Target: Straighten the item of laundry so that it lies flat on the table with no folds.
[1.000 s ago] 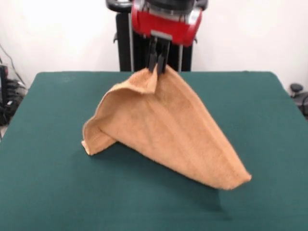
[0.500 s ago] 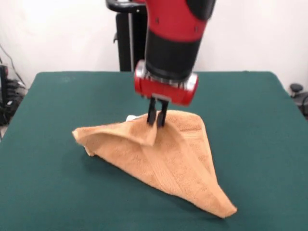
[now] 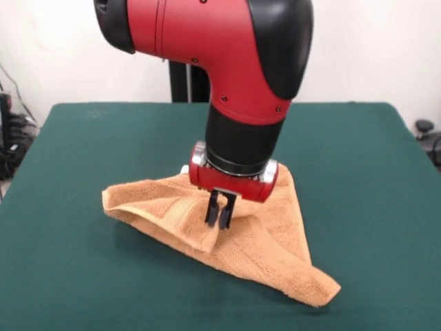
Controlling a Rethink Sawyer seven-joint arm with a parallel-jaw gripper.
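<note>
Big glossy red shell on that arm (image 3: 207,41), rounded like an elbow, with a smooth black cap wrapping its right-hand side and a black end piece at the left. A few tiny dark screws dot the red casing. Below comes a matte black cylindrical wrist, then a thin silver ring, then a squat red collar. Under it hangs the gripper (image 3: 219,212): two slim black jaws, narrow and straight.

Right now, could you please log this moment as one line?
gripper: shut on towel corner, low | towel: bunched, folded, not flat | table: towel partly resting
</note>
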